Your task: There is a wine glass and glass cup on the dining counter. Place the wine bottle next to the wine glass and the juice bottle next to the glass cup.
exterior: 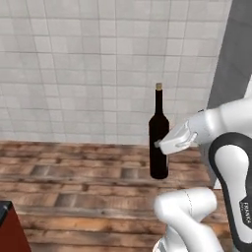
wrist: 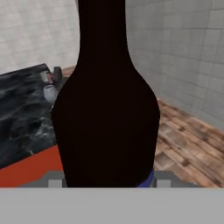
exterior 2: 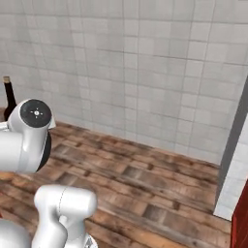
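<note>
One bottle is in your grasp: the gripper [exterior: 158,144] is clamped on the wine bottle [exterior: 158,140], carried upright in mid-air above the floor (so it can be set down standing). The dining counter [wrist: 22,118] lies off to one side, with the wine glass [wrist: 49,92] on it.

Wine bottle [exterior: 159,142] is hanging upright in mid-air, clear of the wooden plank floor [exterior: 74,197], its tan cork top pointing straight up against the white tiled wall [exterior: 74,64]. White hand of the arm is reaching in from the right and meeting the bottle at about mid-body; fingers [exterior: 158,144] are pressing against it from both sides, though how the far finger is sitting behind the dark glass cannot be told. White arm links are rising from the lower right. A red cabinet corner with a dark top edge [exterior: 7,226] is showing at the lower left. A grey wall panel [exterior: 231,54] is running down the upper right.
</note>
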Robot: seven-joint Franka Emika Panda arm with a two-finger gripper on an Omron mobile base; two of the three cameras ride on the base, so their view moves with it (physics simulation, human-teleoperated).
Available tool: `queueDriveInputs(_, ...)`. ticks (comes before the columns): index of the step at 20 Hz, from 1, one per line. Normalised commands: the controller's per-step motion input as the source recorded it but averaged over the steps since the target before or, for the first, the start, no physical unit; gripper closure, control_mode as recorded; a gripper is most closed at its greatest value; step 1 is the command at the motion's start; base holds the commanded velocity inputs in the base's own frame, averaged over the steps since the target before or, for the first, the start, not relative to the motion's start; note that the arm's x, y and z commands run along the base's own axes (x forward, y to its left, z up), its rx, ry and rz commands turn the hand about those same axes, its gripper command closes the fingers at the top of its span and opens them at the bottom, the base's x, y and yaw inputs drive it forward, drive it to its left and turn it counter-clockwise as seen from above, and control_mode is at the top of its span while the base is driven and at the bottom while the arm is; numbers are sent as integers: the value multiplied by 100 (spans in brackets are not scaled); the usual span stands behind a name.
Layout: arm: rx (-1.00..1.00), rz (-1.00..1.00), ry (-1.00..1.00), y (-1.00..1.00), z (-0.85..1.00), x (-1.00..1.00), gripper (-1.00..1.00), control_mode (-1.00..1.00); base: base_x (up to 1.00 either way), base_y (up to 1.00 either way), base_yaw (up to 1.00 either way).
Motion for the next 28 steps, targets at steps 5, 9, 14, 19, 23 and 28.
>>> queueDriveInputs(5,0,0,0,0,0,0,100,100,60,1,46)
queueDriveInputs(9,0,0,0,0,0,0,100,100,47,0,56)
queueDriveInputs(14,0,0,0,0,0,0,100,100,32,0,66)
queueDriveInputs(19,0,0,0,0,0,0,100,100,23,0,83)
queueDriveInputs(23,0,0,0,0,0,0,100,100,32,0,85)
queueDriveInputs(28,0,0,0,0,0,0,100,100,48,0,71)
